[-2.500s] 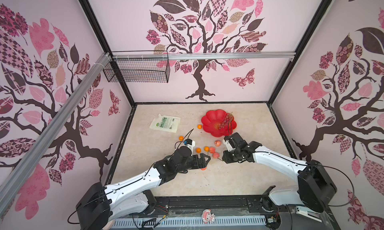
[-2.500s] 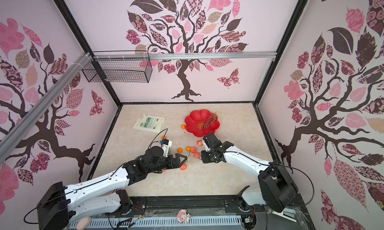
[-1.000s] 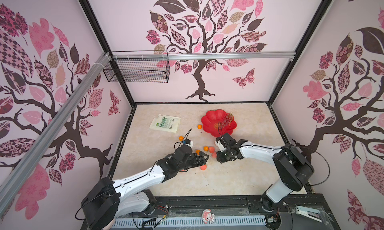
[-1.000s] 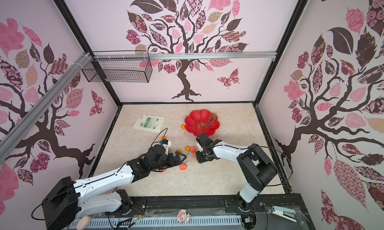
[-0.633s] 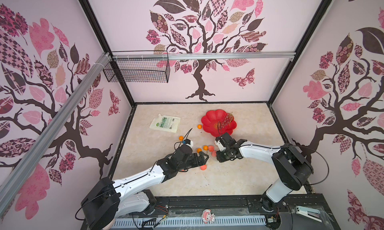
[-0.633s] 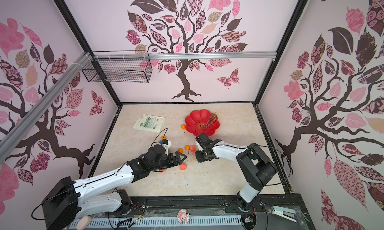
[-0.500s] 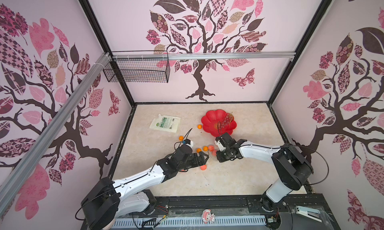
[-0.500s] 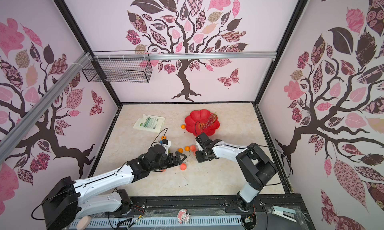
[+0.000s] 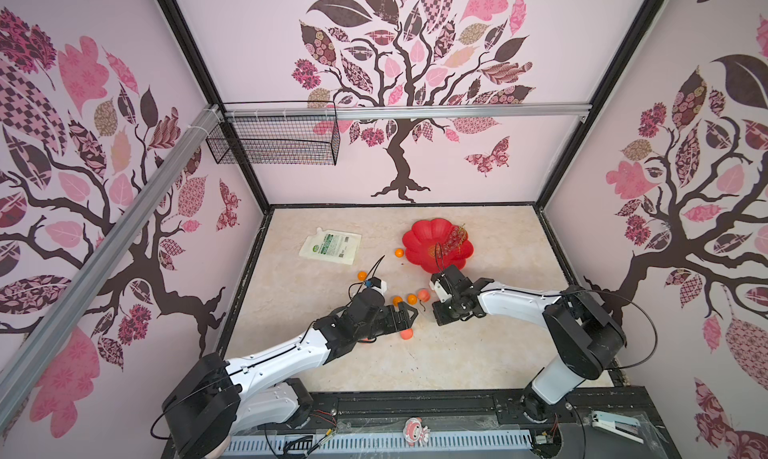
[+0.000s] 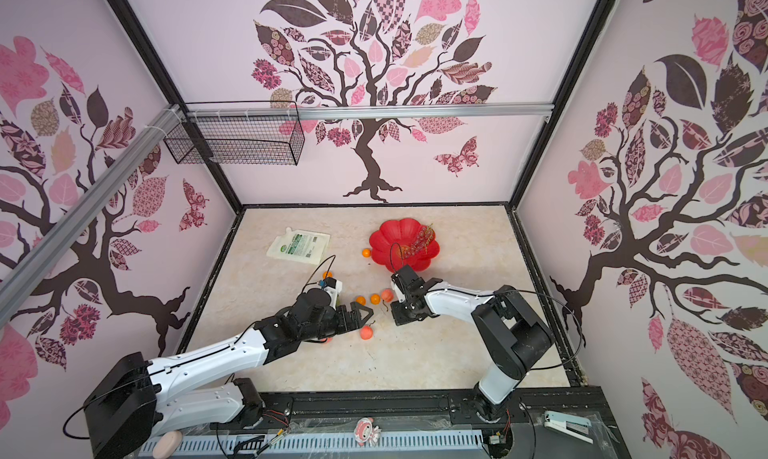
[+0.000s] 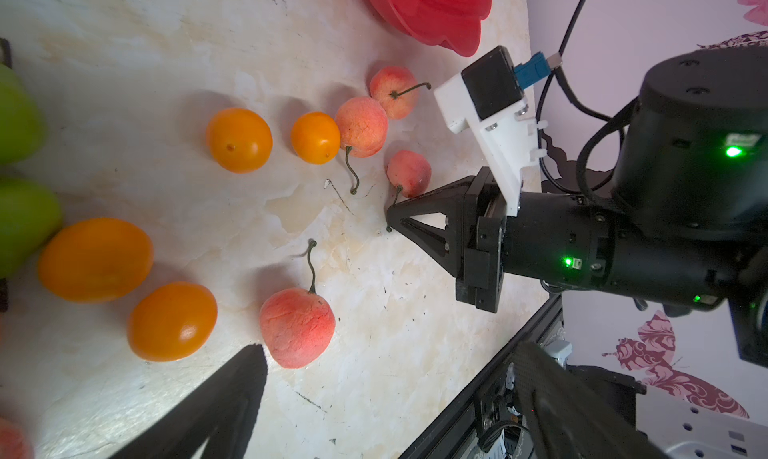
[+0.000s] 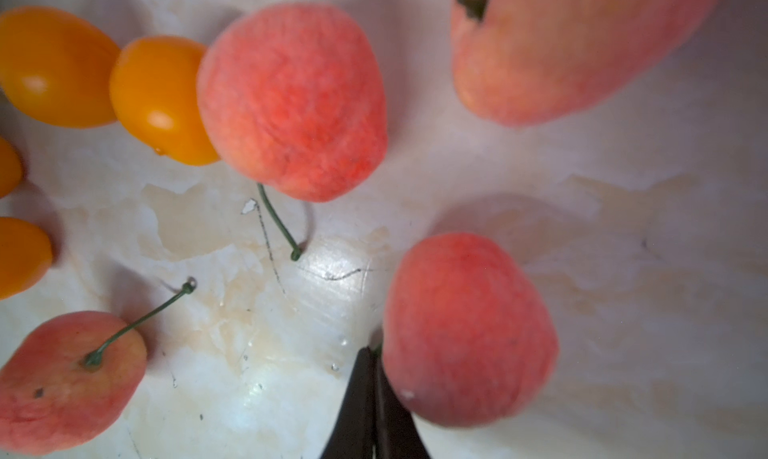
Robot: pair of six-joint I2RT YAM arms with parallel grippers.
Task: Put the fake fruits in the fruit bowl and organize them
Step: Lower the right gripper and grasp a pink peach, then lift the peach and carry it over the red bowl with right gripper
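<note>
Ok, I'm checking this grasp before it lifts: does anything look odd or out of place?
Yes: the right gripper is shut on just the thin stem of a peach, not its body. Also, the grape bunch lies off-centre, at the rim of the fruit bowl.

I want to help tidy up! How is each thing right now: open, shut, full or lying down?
Left tool: open, holding nothing.
Right tool: shut on the stem of a peach.
Fruit bowl: upright, holding only the grape bunch.
Oranges: loose on the table.
Pouch: lying flat.
</note>
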